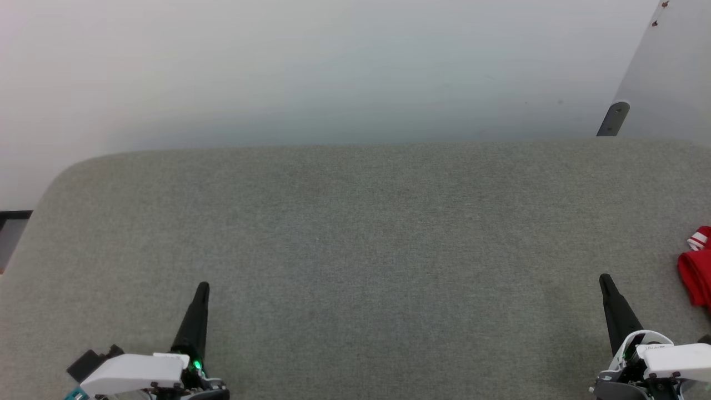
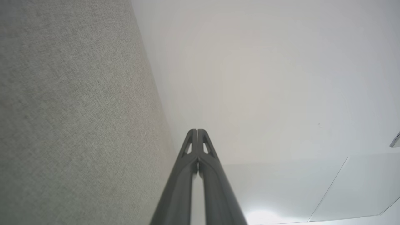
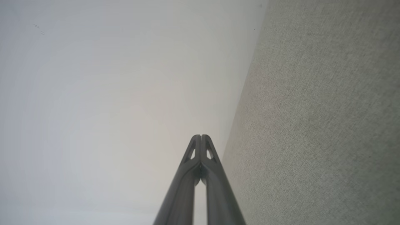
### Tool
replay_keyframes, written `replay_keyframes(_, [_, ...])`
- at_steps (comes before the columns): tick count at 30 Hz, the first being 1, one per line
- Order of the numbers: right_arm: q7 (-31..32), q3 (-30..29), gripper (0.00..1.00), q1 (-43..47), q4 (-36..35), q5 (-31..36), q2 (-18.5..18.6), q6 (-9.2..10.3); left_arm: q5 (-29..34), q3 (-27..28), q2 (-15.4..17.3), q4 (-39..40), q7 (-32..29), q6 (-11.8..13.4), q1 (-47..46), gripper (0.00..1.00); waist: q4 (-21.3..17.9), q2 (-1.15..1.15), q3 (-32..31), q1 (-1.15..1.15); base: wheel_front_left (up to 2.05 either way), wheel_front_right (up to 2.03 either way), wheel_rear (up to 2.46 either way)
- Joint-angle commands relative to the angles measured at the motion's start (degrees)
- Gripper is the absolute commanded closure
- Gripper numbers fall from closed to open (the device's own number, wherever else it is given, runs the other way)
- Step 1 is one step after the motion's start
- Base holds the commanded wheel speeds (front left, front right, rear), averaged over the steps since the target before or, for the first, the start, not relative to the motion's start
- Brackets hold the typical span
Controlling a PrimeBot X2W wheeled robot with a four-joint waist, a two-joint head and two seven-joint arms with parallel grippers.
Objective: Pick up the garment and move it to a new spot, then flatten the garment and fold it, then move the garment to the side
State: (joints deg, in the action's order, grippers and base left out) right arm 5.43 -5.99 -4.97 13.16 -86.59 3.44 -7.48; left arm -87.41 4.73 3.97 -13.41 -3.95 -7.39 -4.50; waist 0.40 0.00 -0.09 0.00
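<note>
A red garment (image 1: 697, 274) with a bit of red-and-white striped trim peeks in at the right edge of the head view, lying on the grey fabric table (image 1: 355, 250); most of it is cut off by the frame. My right gripper (image 1: 605, 280) stands at the lower right, shut and empty, a short way left of the garment. At the lower left my left gripper (image 1: 203, 288) is shut too, with nothing in it. In the wrist views the left gripper (image 2: 197, 131) and the right gripper (image 3: 201, 137) show their fingertips pressed together.
The table has a rounded far-left corner (image 1: 72, 166) and a straight far edge against a pale floor (image 1: 333, 72). A pale panel with a grey fitting (image 1: 613, 119) stands at the far right. A dark strip (image 1: 14, 215) lies past the table's left edge.
</note>
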Motion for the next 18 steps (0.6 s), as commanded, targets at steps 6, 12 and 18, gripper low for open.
replay_keyframes(6, [0.6, -0.4, 1.0, -1.1, 0.5, -3.1, -0.3, -0.02, -3.1, 0.4, -0.1, -0.3, -0.8, -0.2, -1.3, 1.0, -0.2, 0.0, 0.1, 0.0, 0.0, 0.0, 0.0])
replay_keyframes(12, [1.1, -0.5, 1.0, -1.6, 0.8, -5.1, -0.5, -0.02, -5.2, 0.6, -0.2, -0.6, -1.5, -0.2, -1.8, 1.0, -0.3, 0.0, 0.2, 0.0, 0.0, 0.0, 0.0])
replay_keyframes(18, [1.1, -0.5, 1.0, -1.6, 1.0, -5.9, -0.7, -0.02, -6.0, 0.7, -0.3, -0.7, -1.8, -0.2, -2.0, 1.0, -0.4, 0.0, 0.3, 0.0, 0.0, 0.0, 0.0])
